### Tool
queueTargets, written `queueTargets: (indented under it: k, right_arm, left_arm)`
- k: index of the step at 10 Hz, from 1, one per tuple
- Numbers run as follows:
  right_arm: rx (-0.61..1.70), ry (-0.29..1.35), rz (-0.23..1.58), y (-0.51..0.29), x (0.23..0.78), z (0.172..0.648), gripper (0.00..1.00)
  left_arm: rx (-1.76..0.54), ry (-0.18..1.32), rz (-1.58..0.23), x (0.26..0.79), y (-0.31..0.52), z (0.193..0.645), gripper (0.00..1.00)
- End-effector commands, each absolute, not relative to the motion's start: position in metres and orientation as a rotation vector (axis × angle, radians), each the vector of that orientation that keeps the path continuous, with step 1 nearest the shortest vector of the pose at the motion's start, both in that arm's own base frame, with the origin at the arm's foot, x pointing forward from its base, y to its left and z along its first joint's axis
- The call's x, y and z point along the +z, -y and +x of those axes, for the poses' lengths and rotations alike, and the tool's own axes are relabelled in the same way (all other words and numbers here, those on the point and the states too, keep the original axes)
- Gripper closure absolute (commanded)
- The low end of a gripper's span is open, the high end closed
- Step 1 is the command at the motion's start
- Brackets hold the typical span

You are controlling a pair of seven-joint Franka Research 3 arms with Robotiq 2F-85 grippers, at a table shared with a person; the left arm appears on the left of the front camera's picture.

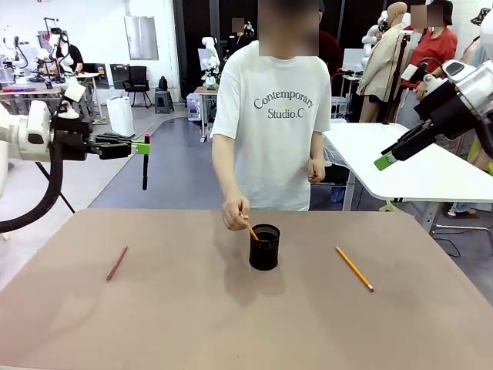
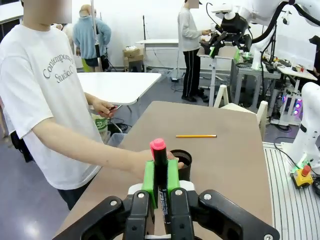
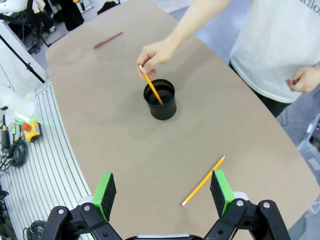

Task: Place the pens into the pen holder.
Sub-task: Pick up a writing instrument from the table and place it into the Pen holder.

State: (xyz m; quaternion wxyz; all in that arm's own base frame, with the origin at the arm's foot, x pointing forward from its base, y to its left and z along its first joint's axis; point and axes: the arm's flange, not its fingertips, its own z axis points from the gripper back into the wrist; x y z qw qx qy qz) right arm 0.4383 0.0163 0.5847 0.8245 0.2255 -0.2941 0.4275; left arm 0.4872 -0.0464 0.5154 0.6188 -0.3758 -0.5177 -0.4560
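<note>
My left gripper (image 1: 142, 146) hangs high over the table's left side, shut on a black pen (image 1: 145, 169) that points straight down. In the left wrist view the pen's red end (image 2: 158, 146) sticks out between the green pads (image 2: 148, 175). The black mesh pen holder (image 1: 264, 247) stands mid-table. A person's hand (image 1: 235, 214) lowers an orange-yellow pencil (image 1: 251, 230) into it. A second orange-yellow pencil (image 1: 354, 268) lies to the holder's right, and a reddish-brown pencil (image 1: 117, 263) to its left. My right gripper (image 1: 385, 159) is open and raised at the far right, above that lying pencil (image 3: 203, 181).
The person stands at the far edge behind the holder (image 3: 160, 100), with the other hand (image 3: 302, 80) held at the waist. A white table (image 1: 416, 166) stands beyond the right corner. Bare tabletop (image 1: 192, 324) stretches in front of the holder.
</note>
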Motion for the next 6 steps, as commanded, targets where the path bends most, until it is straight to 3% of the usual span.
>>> queueTargets:
  k: [1,6]
  right_arm:
    - [0.912,0.633,0.489,-0.0163,0.5857,0.4384,0.0]
    - [0.912,0.633,0.489,-0.0163,0.5857,0.4384,0.0]
  left_arm:
    - [-1.058,1.187,-0.881,0.515,0.0501,0.4902,1.0]
    - [-1.058,1.187,-0.881,0.515,0.0501,0.4902,1.0]
